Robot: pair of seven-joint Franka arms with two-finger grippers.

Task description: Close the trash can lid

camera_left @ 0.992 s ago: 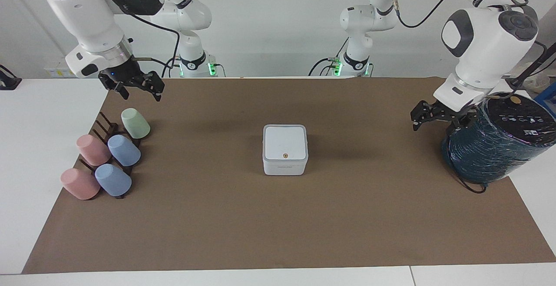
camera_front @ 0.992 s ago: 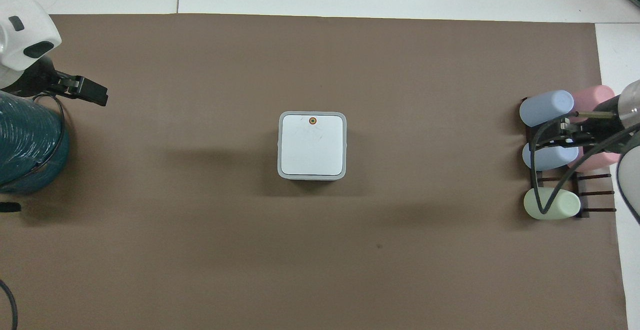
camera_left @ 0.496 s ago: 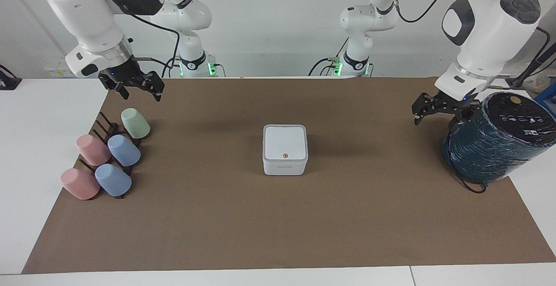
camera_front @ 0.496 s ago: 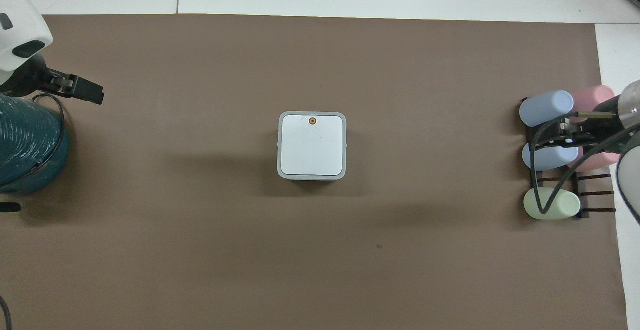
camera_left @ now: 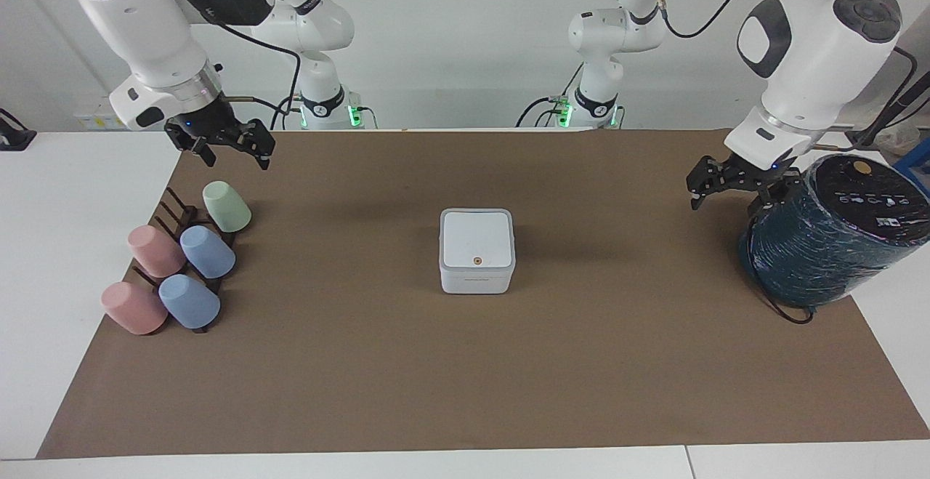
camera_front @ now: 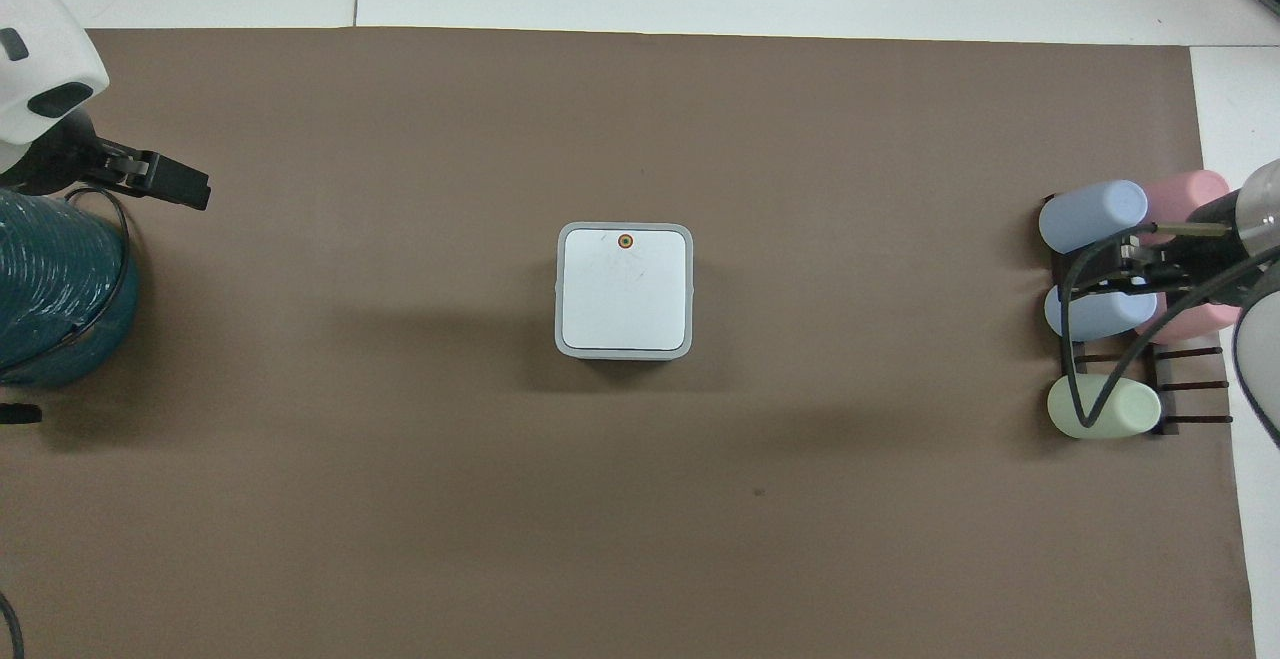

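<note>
The white square trash can (camera_left: pixel 476 281) stands in the middle of the brown mat. Its lid (camera_left: pixel 476 239) lies flat on it, orange dot up; the overhead view shows the lid (camera_front: pixel 625 289) flush within the can's rim (camera_front: pixel 559 289). My left gripper (camera_left: pixel 726 199) hangs open and empty beside the teal cylinder at the left arm's end, well apart from the can; it also shows in the overhead view (camera_front: pixel 150 179). My right gripper (camera_left: pixel 234 158) hangs open and empty over the cup rack at the right arm's end, also seen in the overhead view (camera_front: pixel 1120 274).
A large dark teal wrapped cylinder (camera_left: pixel 828 239) stands at the left arm's end of the mat. A dark rack (camera_left: pixel 178 217) with several pastel cups, pink, blue and green, lies at the right arm's end. The brown mat (camera_left: pixel 465 377) covers most of the white table.
My left gripper has risen a little beside the teal cylinder. The right arm, the trash can and its lid have not moved.
</note>
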